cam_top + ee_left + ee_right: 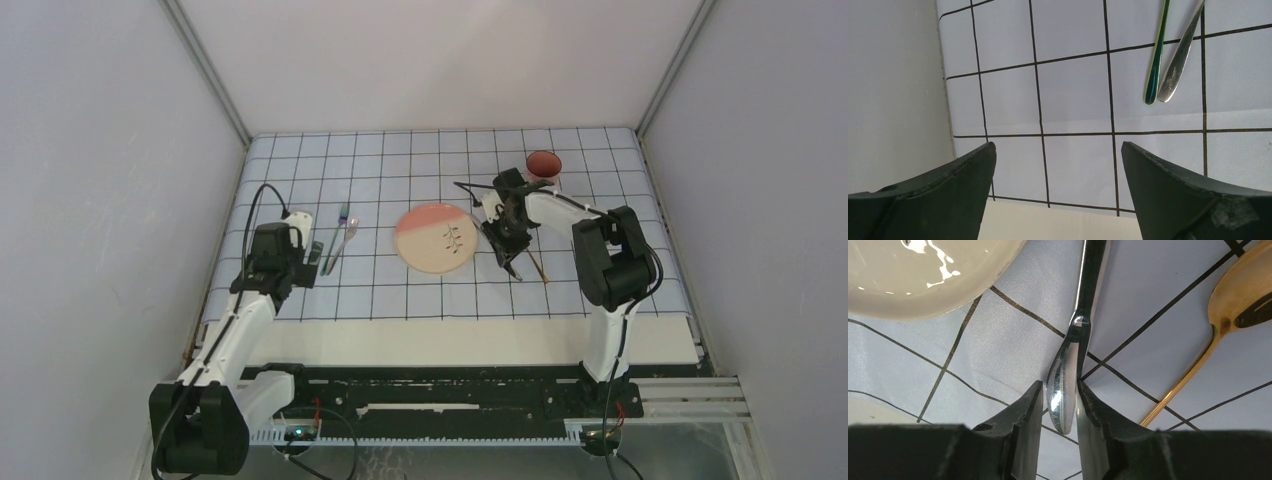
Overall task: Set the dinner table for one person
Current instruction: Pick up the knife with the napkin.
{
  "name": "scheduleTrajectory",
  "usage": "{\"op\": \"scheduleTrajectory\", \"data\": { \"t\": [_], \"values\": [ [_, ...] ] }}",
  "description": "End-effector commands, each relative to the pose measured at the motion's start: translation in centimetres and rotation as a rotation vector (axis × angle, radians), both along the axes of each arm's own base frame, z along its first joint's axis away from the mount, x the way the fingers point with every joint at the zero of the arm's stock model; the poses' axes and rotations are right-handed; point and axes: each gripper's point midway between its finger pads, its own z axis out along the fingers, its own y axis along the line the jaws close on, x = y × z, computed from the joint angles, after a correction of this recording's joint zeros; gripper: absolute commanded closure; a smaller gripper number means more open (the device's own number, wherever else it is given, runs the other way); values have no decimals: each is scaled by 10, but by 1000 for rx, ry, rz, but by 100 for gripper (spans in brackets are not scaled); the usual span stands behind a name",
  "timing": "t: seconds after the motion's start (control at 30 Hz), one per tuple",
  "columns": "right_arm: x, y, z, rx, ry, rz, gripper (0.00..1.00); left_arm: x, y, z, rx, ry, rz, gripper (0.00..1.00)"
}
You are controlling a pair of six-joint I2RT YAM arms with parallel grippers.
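I can read no words, brands or numbers anywhere; the silver handle [1175, 70] carries a faint marking, too small to make out; the plate [420, 248] bears a dark motif, not legible lettering.

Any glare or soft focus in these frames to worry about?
Right wrist: specular glare on the plate and the silver utensil handle; its own fingers are dark, with little detail. Left wrist: no glare, green utensil handle sharp. Top external: even light, only faint shadows on the gridded cloth.
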Motion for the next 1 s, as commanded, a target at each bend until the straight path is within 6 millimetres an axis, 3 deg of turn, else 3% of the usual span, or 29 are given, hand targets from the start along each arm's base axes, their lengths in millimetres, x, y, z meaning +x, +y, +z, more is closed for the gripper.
{"op": "scheduleTrajectory", "data": {
  "t": [0.0,0.2,0.37,0.6,0.8,0.97],
  "values": [
    [-23,6,-14,-12,94,24,61,-3,1,0,9,-12,-18,0],
    [-24,5,-14,-45,98,22,60,-6,1,2,12,-17,-19,0],
    [-4,3,-4,-89,31,10,60,-5,0,2,7,-21,-25,0],
    [35,24,-6,-96,-2,15,60,-5,1,4,14,-24,-23,0],
    [54,41,-3,-90,-35,27,60,-9,4,7,36,-26,-21,0],
    [63,43,8,-92,-75,30,60,-10,4,9,32,-29,-23,0]
  ]
}}
